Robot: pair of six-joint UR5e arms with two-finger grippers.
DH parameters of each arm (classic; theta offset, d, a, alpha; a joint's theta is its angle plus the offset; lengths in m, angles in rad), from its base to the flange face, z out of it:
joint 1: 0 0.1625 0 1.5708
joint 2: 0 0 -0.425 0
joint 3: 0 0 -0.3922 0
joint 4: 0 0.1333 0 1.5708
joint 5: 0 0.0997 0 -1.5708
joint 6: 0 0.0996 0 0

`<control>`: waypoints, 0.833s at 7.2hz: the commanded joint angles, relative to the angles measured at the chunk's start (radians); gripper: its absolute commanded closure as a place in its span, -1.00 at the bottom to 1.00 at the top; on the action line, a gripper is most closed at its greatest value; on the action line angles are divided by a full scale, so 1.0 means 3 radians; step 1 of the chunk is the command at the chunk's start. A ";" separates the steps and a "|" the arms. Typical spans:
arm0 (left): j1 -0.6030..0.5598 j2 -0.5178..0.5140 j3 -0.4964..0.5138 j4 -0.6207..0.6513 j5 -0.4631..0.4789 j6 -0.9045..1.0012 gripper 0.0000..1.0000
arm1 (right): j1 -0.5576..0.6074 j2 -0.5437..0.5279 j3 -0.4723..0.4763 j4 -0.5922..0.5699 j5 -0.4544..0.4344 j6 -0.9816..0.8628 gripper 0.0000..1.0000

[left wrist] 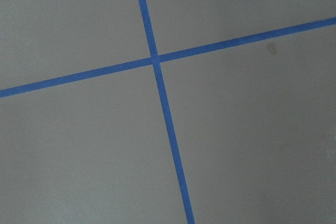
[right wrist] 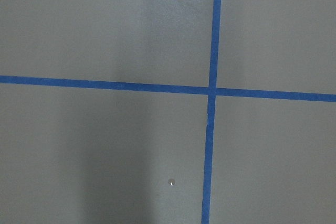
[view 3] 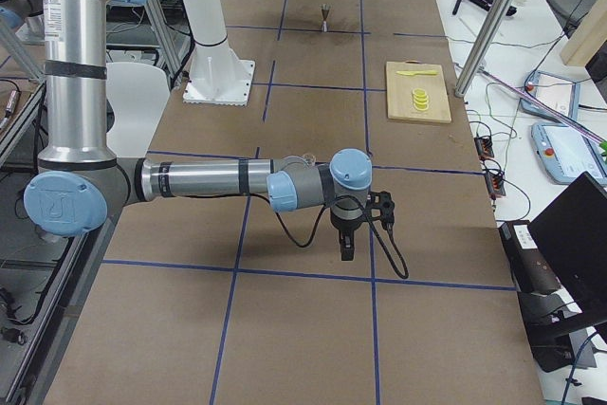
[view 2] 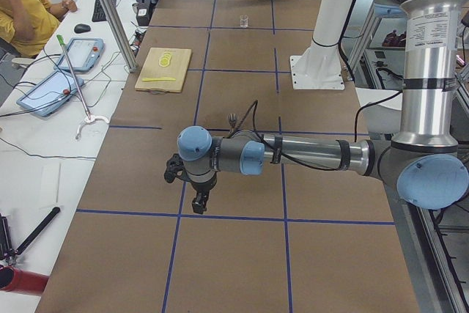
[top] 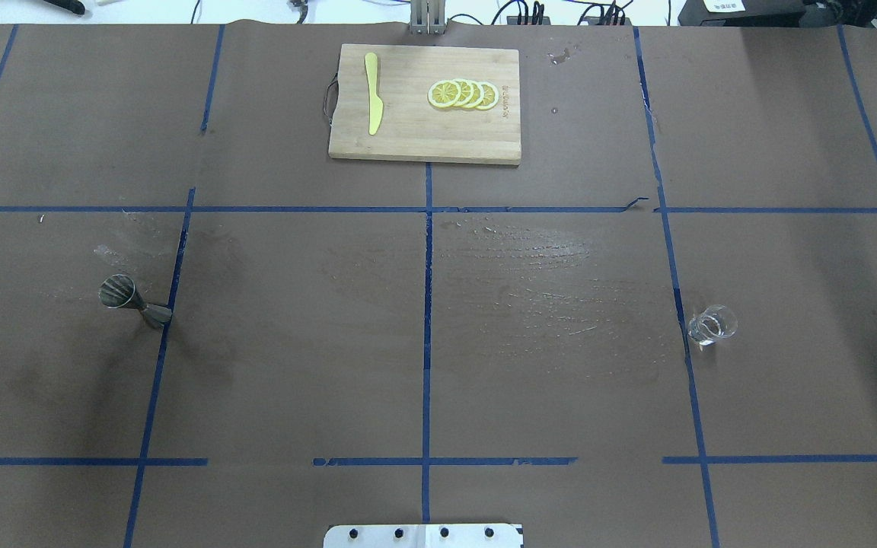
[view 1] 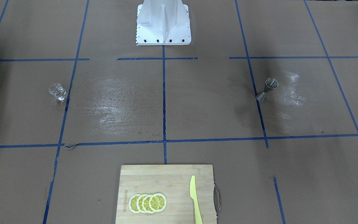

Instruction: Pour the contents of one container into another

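Brown paper gridded with blue tape is covering the surface [top: 294, 365]. We are judging the task as not yet begun.

- Nearest, by the overhead view: the white base plate [top: 423, 535] of the robot is sitting at the surface's near edge.
- Mid-surface, robot's right: the glass cup [top: 711, 325] is standing alone just beside a tape line. We cannot tell whether it is holding any liquid.
- Mid-surface, robot's left: the jigger [top: 130, 299] is standing on its lower cone with its foot touching a tape line, well apart from the cup.
- Pale streaks are showing on the paper between them. We are not guessing at their cause.
- Farthest: a cutting board [top: 423, 137] is carrying lemon slices [top: 464, 94] and a yellow knife [top: 372, 91], untouched.

The left hand [view 2: 198, 204] and the right hand [view 3: 346, 248] are hanging over opposite ends of the surface, each pointing down and well apart from either vessel. They are showing only in the side views, so we cannot tell how their fingers are set. Both wrist cameras are seeing only paper and tape.

Everything is left to do: reaching, grasping the cup, carrying it across, tipping it over the jigger.
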 commanded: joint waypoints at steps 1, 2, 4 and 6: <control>-0.0002 0.0000 -0.0016 -0.0061 0.0005 0.0037 -1.00 | 0.0001 -0.0007 0.0000 0.0011 0.0000 0.0000 -1.00; -0.0002 0.0010 -0.0052 -0.0066 0.0020 0.0028 -1.00 | 0.0001 -0.0007 0.0000 0.0016 0.0000 0.0000 -1.00; 0.0009 0.0000 -0.0124 -0.0132 0.0020 0.0038 -1.00 | 0.0001 -0.0018 -0.0015 0.0031 -0.0020 0.0005 -1.00; -0.0002 0.0259 -0.0185 -0.0860 -0.0041 0.0038 -1.00 | -0.0005 -0.0033 -0.0010 0.0041 -0.0015 0.0005 -1.00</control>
